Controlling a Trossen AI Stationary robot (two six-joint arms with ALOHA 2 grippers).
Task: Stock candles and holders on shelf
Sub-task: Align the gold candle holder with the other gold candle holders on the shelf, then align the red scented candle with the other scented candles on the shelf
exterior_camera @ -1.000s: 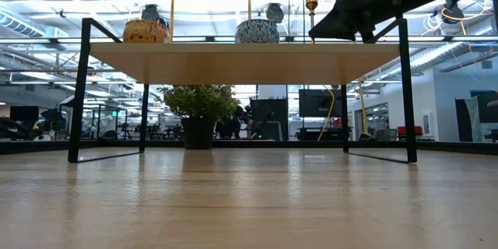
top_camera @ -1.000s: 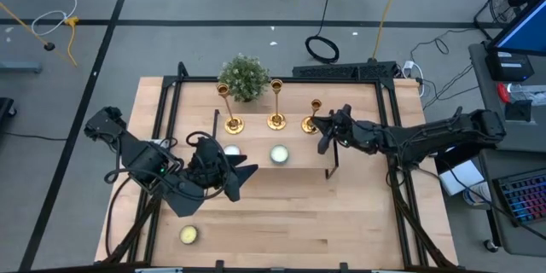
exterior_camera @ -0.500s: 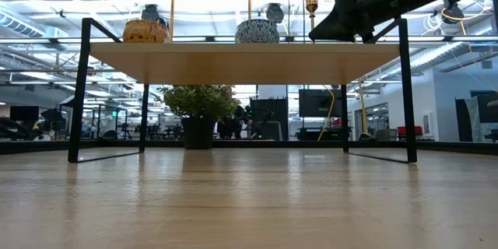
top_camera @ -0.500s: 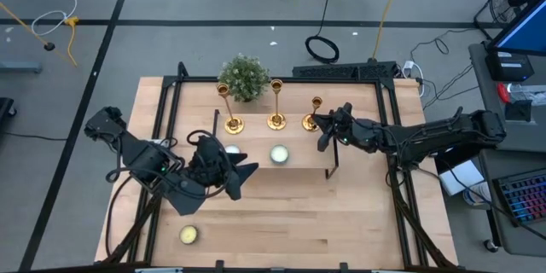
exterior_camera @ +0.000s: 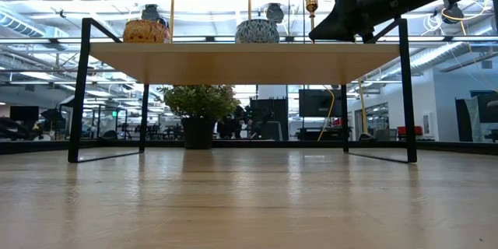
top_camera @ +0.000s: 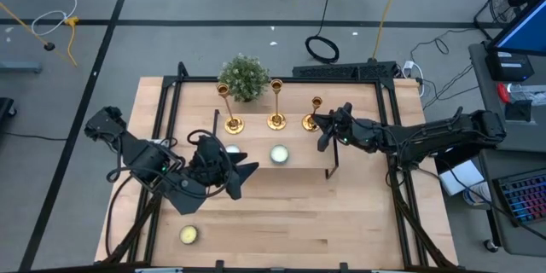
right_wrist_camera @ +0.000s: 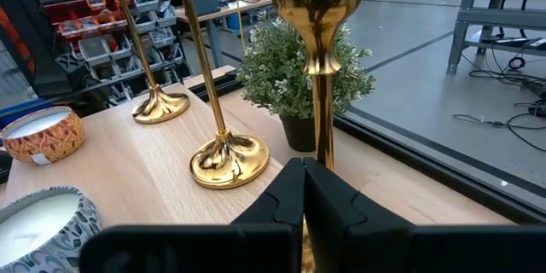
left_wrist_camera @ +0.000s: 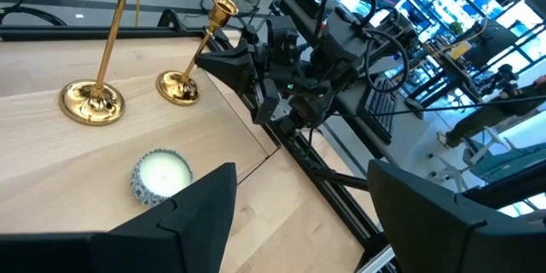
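Note:
The light-wood shelf (top_camera: 299, 160) stands mid-table. Three gold holders stand on it by their bases: left (top_camera: 233, 124), middle (top_camera: 276, 121) and right (top_camera: 310, 122). A white candle (top_camera: 230, 150) and a pale candle (top_camera: 279, 154) sit on the shelf's near part. A yellowish candle (top_camera: 188, 235) lies on the table at the near left. My right gripper (top_camera: 322, 136) is shut at the right holder's foot. My left gripper (top_camera: 243, 179) hangs open and empty over the shelf's near left edge, beside the white candle. My right gripper rests shut against the right holder without holding it, low on its thin stem (right_wrist_camera: 322, 158), just above the base. The fingers slant down from the table's right side, across the stem, and hide the place of contact. The holder stands upright, its cup (exterior_camera: 311, 0) above the fingers and its base on the shelf.
A small green plant (top_camera: 244, 77) stands on the table behind the shelf. Black frame rails (top_camera: 166, 111) run along the table's left and right sides. Bare tabletop (top_camera: 324, 222) lies in front of the shelf.
My right gripper has kept still beside the right holder. The holder has stayed upright on the shelf.

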